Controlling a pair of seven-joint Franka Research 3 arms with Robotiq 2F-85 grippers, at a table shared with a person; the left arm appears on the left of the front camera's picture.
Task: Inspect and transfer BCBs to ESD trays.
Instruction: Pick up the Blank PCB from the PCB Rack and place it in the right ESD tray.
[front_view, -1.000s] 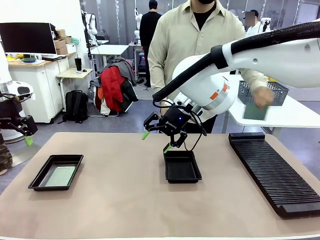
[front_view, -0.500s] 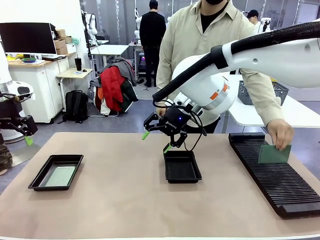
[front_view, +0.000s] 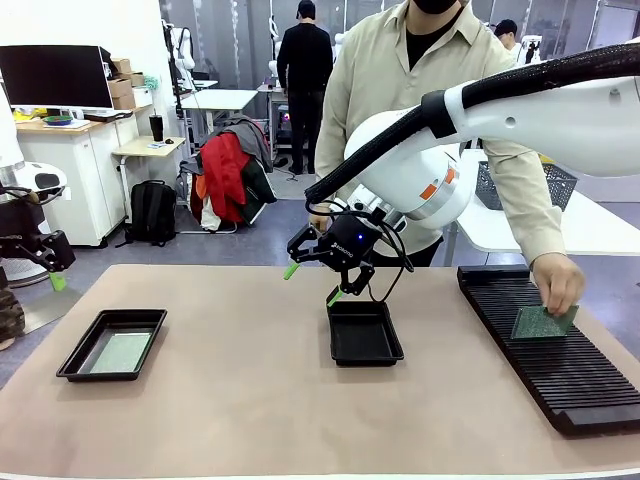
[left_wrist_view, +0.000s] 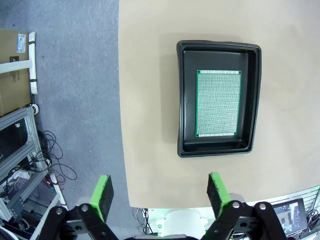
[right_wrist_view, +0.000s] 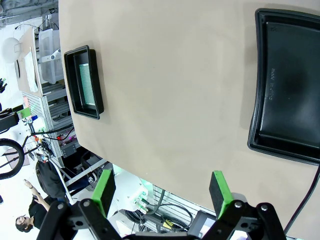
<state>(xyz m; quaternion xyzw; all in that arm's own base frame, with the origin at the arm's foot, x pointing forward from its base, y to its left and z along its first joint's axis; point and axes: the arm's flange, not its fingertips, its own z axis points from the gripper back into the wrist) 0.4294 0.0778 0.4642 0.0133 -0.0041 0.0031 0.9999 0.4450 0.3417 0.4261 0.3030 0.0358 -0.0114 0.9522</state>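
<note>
- The BCB (front_view: 543, 322) is well to the right of the empty ESD tray (front_view: 364, 333), tilted in the person's hand (front_view: 558, 280) at the slotted rack (front_view: 560, 380).
- I judge it light, stiff, thin and fragile, so I would pinch it by its edges.
- A second BCB (left_wrist_view: 218, 102) lies flat in the other ESD tray (left_wrist_view: 187, 100), far left of the empty tray.
- The right gripper (front_view: 314, 283) hovers over the empty tray's far rim, fingers spread and empty. The left gripper (left_wrist_view: 160, 192), far left of it, is the same.
- Bare mat (front_view: 250, 400) surrounds the empty tray, but I must clear its raised rims.
</note>
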